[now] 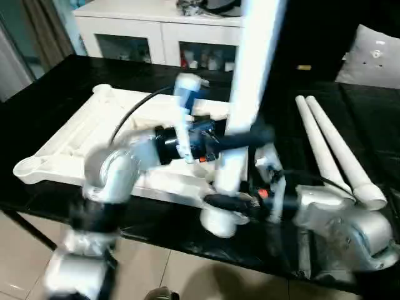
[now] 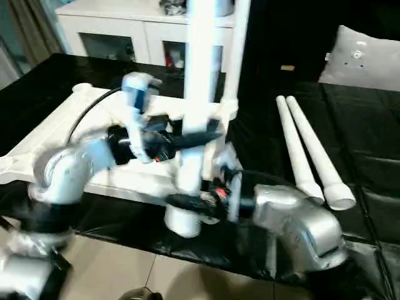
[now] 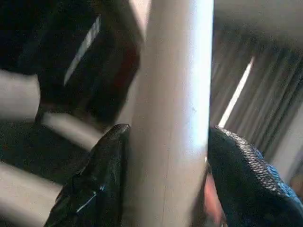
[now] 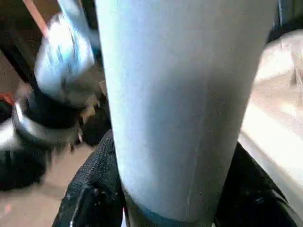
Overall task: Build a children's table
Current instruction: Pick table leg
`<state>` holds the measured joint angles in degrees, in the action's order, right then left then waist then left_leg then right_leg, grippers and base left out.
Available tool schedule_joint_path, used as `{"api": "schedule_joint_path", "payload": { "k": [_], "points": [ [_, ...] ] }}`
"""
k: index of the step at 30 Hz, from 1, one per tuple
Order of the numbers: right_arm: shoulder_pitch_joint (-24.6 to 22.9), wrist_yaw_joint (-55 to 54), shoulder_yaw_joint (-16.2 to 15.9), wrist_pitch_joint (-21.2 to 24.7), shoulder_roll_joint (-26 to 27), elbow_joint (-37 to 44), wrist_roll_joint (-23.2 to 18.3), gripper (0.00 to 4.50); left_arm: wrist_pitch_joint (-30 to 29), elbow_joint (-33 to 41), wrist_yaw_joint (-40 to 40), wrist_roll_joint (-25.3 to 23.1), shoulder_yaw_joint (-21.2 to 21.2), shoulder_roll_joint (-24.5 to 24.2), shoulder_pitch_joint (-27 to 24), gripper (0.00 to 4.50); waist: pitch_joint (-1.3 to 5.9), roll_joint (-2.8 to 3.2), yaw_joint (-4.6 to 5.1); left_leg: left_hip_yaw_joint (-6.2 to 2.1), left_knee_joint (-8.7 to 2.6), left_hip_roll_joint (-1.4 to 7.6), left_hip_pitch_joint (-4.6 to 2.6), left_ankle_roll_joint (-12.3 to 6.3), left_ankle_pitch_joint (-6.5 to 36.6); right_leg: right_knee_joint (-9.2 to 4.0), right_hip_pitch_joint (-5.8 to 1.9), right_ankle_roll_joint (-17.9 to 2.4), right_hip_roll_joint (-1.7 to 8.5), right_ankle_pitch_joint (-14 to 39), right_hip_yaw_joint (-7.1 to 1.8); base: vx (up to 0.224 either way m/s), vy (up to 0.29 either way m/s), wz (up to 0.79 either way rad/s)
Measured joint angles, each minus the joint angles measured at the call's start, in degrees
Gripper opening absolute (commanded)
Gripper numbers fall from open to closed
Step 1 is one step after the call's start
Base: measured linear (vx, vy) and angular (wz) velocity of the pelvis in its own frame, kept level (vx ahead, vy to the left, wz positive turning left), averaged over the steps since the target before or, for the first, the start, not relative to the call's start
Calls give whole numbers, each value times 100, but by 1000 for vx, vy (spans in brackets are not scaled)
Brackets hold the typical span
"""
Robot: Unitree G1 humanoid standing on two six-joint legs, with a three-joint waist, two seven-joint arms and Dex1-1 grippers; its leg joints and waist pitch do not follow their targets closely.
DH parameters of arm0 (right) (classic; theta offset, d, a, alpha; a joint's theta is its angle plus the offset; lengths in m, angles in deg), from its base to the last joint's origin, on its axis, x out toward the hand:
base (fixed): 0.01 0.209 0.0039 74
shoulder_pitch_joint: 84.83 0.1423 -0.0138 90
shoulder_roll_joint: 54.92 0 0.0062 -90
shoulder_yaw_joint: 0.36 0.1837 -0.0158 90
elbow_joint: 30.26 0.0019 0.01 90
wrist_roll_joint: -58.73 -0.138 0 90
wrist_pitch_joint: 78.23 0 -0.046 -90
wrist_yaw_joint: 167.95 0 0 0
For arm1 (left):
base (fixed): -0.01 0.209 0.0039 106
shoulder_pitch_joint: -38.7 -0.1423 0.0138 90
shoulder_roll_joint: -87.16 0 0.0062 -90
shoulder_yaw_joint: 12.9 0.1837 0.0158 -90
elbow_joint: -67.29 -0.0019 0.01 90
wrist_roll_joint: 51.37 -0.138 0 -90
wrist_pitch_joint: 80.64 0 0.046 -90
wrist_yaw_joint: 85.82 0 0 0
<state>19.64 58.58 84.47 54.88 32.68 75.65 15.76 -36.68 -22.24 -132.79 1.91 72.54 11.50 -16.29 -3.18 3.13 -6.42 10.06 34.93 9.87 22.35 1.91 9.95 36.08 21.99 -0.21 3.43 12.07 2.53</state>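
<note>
Right gripper (image 1: 230, 201): nearest, low on the upright leg (image 1: 250, 94), one black finger either side, closed on it just above the flared foot end.
Left gripper (image 1: 240, 139): higher on same leg, fingers (image 3: 102, 175) hugging both sides; looks like a grip, contact on the far pad not fully clear.
Leg: held roughly vertical, slightly tilted, at the near corner of the top (image 1: 112, 137), its base at or just over the near edge; whether it is seated in a socket is hidden.
Top: lies upside down on the black surface (image 1: 56, 81), ribs up, corner sockets (image 1: 28, 167) visible and open.
Spare legs (image 1: 331, 150): two, side by side to the right, well apart from the grippers.
Cabinet (image 1: 156, 31): far back.
Progress: early; judged first leg going in, at least two more left, fourth not seen.
</note>
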Motion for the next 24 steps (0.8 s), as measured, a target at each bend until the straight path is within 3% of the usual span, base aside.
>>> {"api": "schedule_joint_path", "payload": {
  "k": [8,11,16,19,22,24],
  "points": [
    [78,-360,91,-252,333,9,63,191,108,315,722,445,-326,510,-119,293,-1,-1,4,0,-8,0,0,1,0,-6,1,23,0,14,1,0,0,0],
    [115,-886,249,-557,449,-263,440,190,221,332,1145,754,-694,557,-31,293,-1,-1,14,0,-9,-1,1,2,0,-9,2,25,-1,14,0,0,0,0],
    [223,-1234,401,-1025,482,-503,873,190,668,35,1859,694,-1343,329,220,293,-1,-1,68,0,-20,-1,1,3,-1,-14,3,36,-2,18,1,0,0,0],
    [302,-1238,379,-1210,464,-506,1041,190,903,-322,2240,-169,-1233,4,285,293,-2,-3,107,0,-34,-1,2,4,-1,-28,3,38,-3,14,2,0,0,0],
    [334,-1235,197,-1418,421,-522,1315,190,1034,-423,2267,-1406,-267,-637,222,293,-2,-3,106,-1,-43,-2,10,4,-1,-41,4,40,-4,12,2,0,0,0],
    [338,-1238,57,-1505,424,-574,1473,190,1115,-405,2200,-1939,347,-808,187,293,-1,-2,88,-1,-43,-4,24,1,2,-48,8,39,-3,12,2,0,0,0]
  ]
}}
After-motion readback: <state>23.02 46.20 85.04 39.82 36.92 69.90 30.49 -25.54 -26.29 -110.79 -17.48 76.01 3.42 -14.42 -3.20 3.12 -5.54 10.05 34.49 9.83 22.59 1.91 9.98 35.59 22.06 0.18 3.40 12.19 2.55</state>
